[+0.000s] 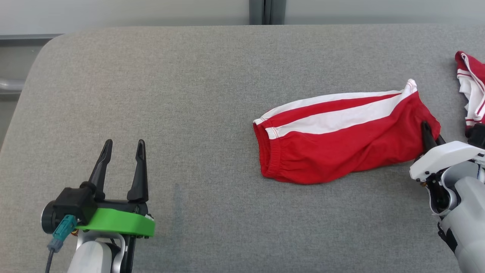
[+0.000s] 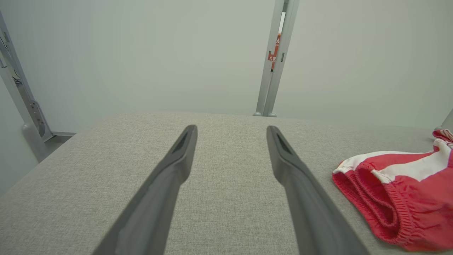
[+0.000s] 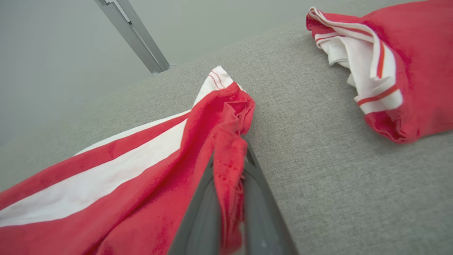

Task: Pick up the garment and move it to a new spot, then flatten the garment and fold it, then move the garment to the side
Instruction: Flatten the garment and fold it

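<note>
Fingers of the left gripper stand wide apart with nothing between them, low at the near left over the bare table. In its wrist view both fingers are clear of any cloth, and their roots are cut off by the bottom edge.

At the near right, the right gripper is pinched on the shorts at their right end. The head view shows one dark finger plainly, while the other sits mostly behind the white housing. In the right wrist view a fold of red cloth is caught between the two fingers and hides their tips.

The shorts lie on the table right of centre, red with two white stripes, waistband to the left, bunched toward the gripped end. Whether that end is lifted off the table cannot be told. The left wrist view cuts them off at its right edge.

Beyond them, near but apart, lies another garment, red and white, half lost past the frame's right edge. Farthest back, a grey post stands against a pale wall.
</note>
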